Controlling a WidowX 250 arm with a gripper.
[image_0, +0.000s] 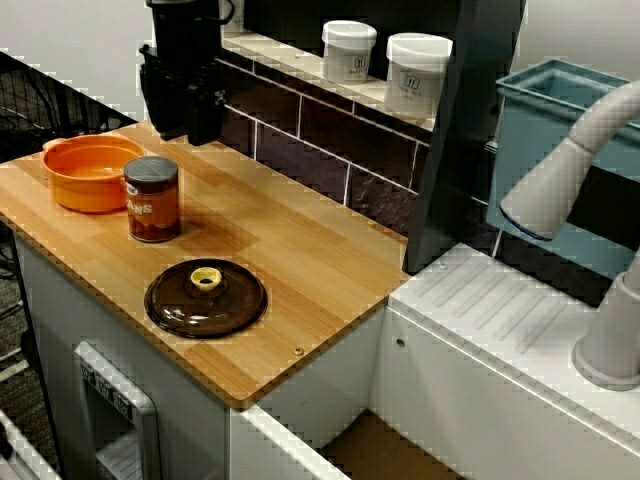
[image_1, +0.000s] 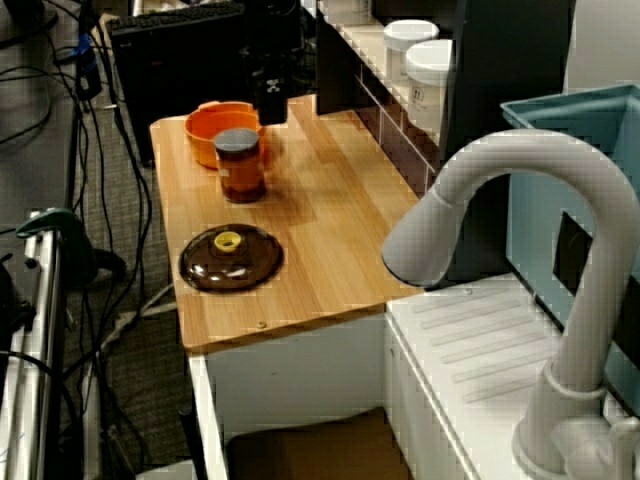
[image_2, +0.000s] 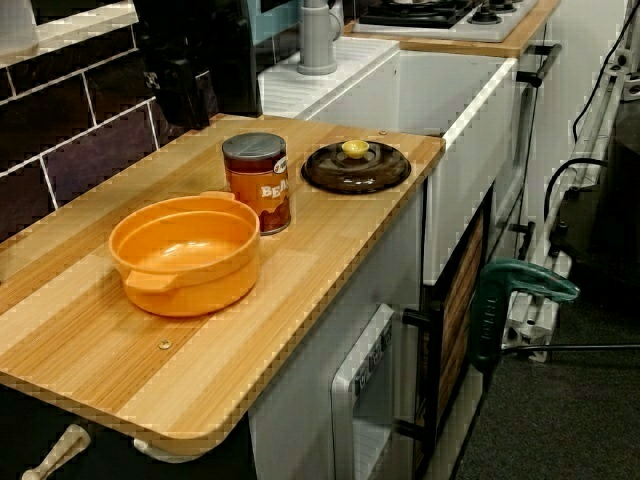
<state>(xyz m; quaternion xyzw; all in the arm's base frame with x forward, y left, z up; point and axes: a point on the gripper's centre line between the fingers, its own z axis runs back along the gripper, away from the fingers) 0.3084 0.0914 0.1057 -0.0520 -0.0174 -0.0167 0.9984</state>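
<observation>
Hovering empty, the gripper (image_0: 187, 128) stands above and just behind the bean can (image_0: 152, 198), with the orange pot (image_0: 92, 172) beside it. Jaw spacing cannot be determined.

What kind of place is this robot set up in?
Probably a toy or mock kitchen: a wooden counter sits beside a white sink with a grey faucet, and a stove top with burners shows beyond it.
</observation>
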